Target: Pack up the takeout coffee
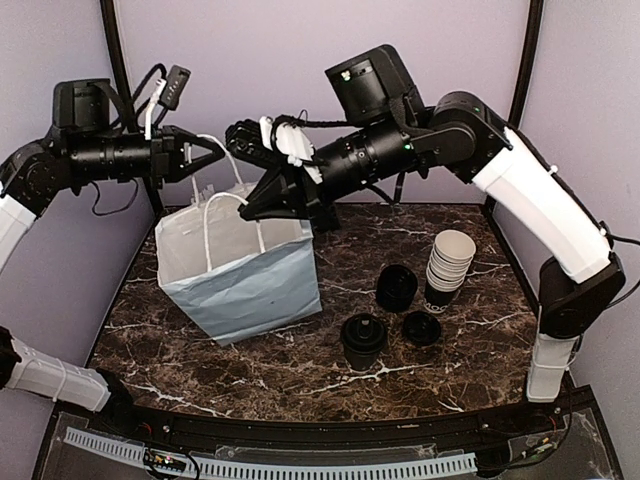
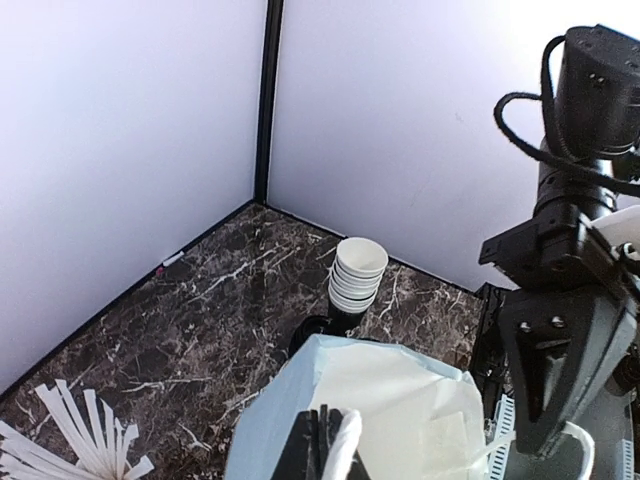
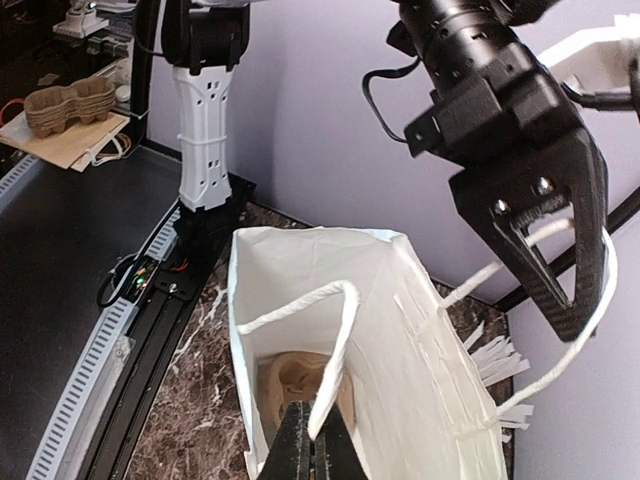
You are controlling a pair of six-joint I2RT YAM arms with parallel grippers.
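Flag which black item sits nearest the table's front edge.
The lidded cup, left of the flat lid; the third black item sits farther back.

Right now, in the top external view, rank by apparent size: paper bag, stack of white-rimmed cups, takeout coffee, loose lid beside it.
1. paper bag
2. stack of cups
3. takeout coffee
4. loose lid
Stack and coffee are close; the stack looks slightly larger.
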